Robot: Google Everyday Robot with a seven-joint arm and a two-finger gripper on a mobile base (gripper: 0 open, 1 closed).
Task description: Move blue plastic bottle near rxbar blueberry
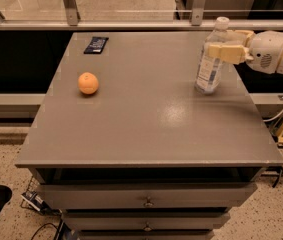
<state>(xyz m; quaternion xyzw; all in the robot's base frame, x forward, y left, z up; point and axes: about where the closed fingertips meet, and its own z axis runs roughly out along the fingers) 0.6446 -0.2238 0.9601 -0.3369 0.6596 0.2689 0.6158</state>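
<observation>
The bottle (207,72) stands upright near the table's (156,119) right edge, well apart from the dark bar (96,44) at the far left corner. The gripper (220,42) is at its shoulder; whether it grips, I cannot tell. The bottle looks light, thin-walled, slippery and tippy, so hold it mid-body, gently.

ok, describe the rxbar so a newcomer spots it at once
On the grey drawer cabinet's top, look at the far left corner by the railing: the rxbar blueberry lies flat there. The tool is across the top at the blue plastic bottle. The bar is the only dark flat rectangle; the nearby orange is round.
</observation>
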